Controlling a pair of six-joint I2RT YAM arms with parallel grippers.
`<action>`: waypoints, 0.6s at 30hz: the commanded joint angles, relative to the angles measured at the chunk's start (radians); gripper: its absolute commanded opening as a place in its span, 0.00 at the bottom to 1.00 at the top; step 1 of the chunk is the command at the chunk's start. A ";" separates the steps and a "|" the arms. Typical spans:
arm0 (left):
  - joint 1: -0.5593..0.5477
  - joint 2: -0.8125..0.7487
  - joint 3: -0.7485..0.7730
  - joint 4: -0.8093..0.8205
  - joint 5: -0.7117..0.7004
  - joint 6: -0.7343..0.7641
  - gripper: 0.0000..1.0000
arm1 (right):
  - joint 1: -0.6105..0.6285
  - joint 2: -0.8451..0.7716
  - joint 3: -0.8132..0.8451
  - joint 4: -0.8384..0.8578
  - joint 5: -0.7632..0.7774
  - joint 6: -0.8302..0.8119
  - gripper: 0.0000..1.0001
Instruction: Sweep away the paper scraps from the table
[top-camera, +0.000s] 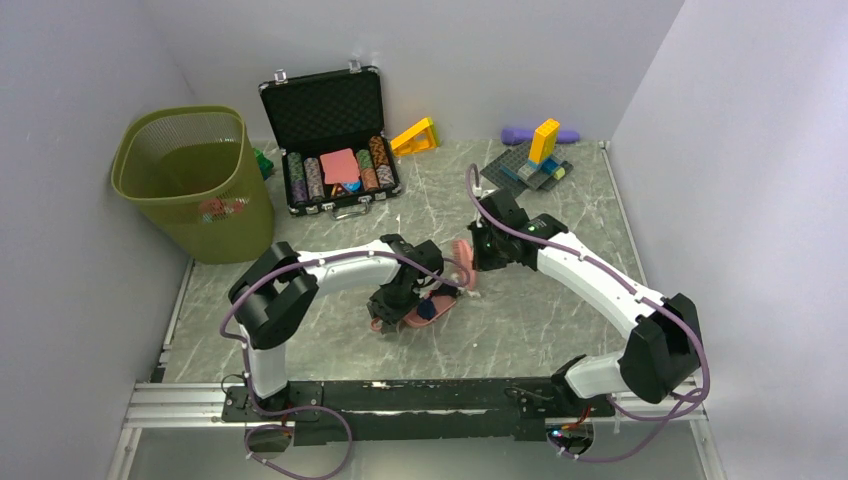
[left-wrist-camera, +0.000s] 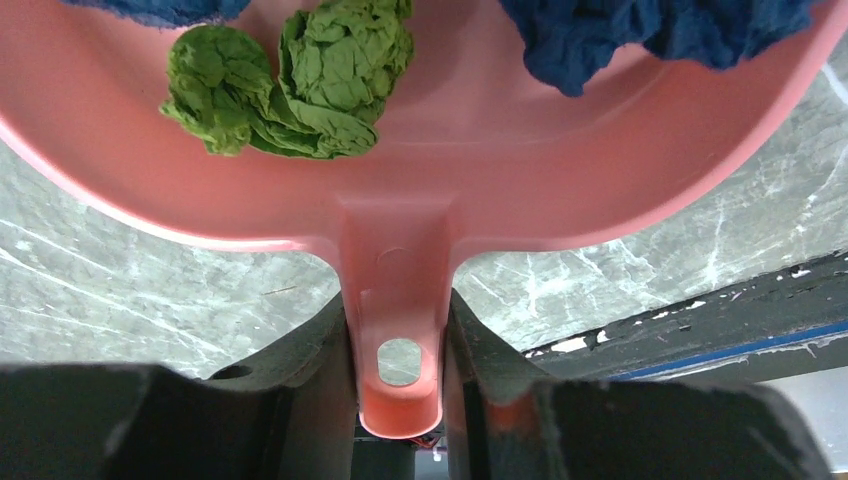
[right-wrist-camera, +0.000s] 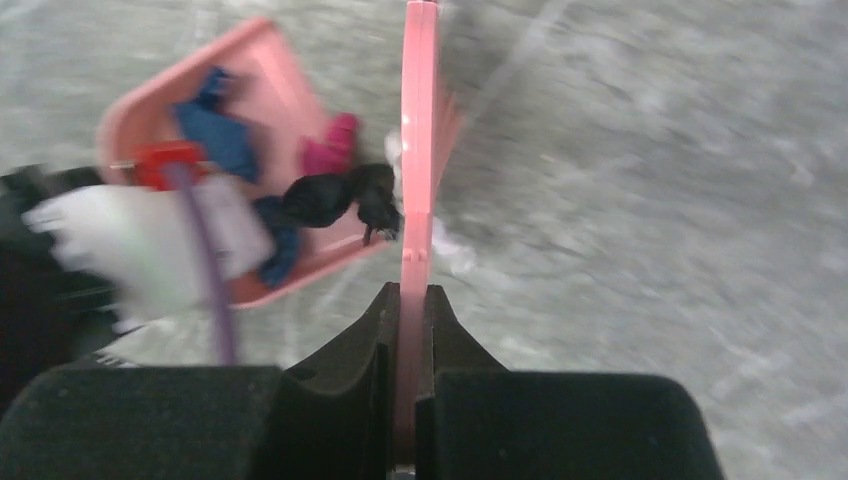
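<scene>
My left gripper (top-camera: 388, 300) is shut on the handle of a pink dustpan (top-camera: 428, 312) that rests on the table (top-camera: 560, 300). In the left wrist view the gripper (left-wrist-camera: 398, 335) clamps the dustpan handle (left-wrist-camera: 398, 290). The pan holds green paper scraps (left-wrist-camera: 300, 90) and dark blue ones (left-wrist-camera: 640, 35). My right gripper (top-camera: 472, 255) is shut on a pink brush (top-camera: 462, 262) at the dustpan's far edge. In the blurred right wrist view the gripper (right-wrist-camera: 410, 300) holds the brush (right-wrist-camera: 418, 150) upright beside the dustpan (right-wrist-camera: 275, 75), where a black scrap (right-wrist-camera: 340, 200), a pink scrap (right-wrist-camera: 335, 150) and blue scraps (right-wrist-camera: 215, 130) lie.
An olive-green waste bin (top-camera: 195, 180) stands at the far left. An open black case of poker chips (top-camera: 330, 140) is at the back. A dark baseplate with building blocks (top-camera: 530, 165) is at the back right. The metal frame (top-camera: 400, 400) runs along the near edge.
</scene>
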 joint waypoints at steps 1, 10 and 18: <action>-0.006 0.015 0.023 0.009 0.033 0.013 0.00 | 0.017 -0.047 -0.009 0.188 -0.341 -0.021 0.00; -0.008 0.002 0.017 0.055 0.026 -0.026 0.00 | 0.014 -0.160 0.029 0.062 -0.309 -0.059 0.00; -0.007 -0.095 -0.032 0.146 0.026 -0.065 0.00 | 0.013 -0.280 0.058 0.022 -0.089 -0.016 0.00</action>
